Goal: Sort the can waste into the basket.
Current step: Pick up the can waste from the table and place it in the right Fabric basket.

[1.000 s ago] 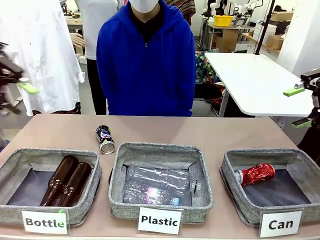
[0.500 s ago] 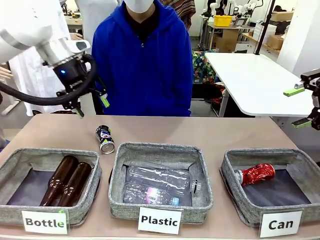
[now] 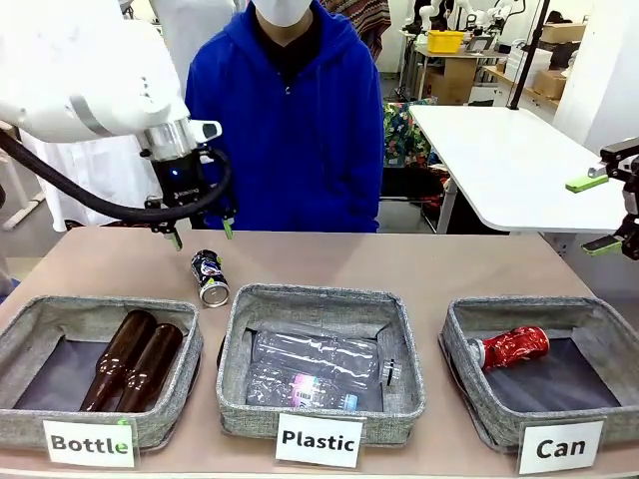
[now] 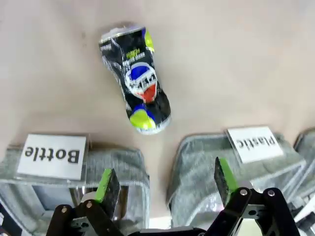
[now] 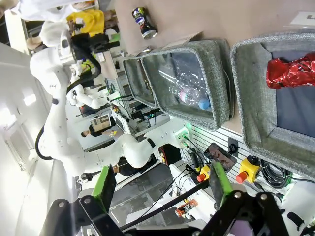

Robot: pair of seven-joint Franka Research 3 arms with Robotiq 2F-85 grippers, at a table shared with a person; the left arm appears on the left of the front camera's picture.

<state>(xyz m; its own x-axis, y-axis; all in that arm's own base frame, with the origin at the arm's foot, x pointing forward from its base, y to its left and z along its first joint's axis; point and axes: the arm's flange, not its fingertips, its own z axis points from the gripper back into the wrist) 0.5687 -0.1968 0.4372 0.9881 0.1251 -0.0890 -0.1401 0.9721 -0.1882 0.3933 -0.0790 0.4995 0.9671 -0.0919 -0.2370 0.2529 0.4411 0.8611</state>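
I have the left claw point(image 3: 202, 237) hanging over the table point(image 3: 399, 264), pointing down, spread wide and holding nothing. The dark can point(image 3: 209, 276) lies on its side just beneath it, clear of the claw (the front camera shows open air between them). Through the left wrist camera the can sits ahead of the fingers point(image 4: 106, 181), within the span between them but nearer the left-hand one in that picture, and it lies at a slant. It rests on bare tabletop just behind the far edges of the Bottle basket point(image 3: 20, 329) and the Plastic basket point(image 3: 235, 394), close to the gap between the two.

The red can point(image 3: 511, 346) lies on its side inside the Can basket point(image 3: 454, 349), in the far half. My right claw point(image 3: 596, 214) is up at the right side, well away from everything on the table, also wide open and empty. Its wrist camera looks across at the red can in its basket.
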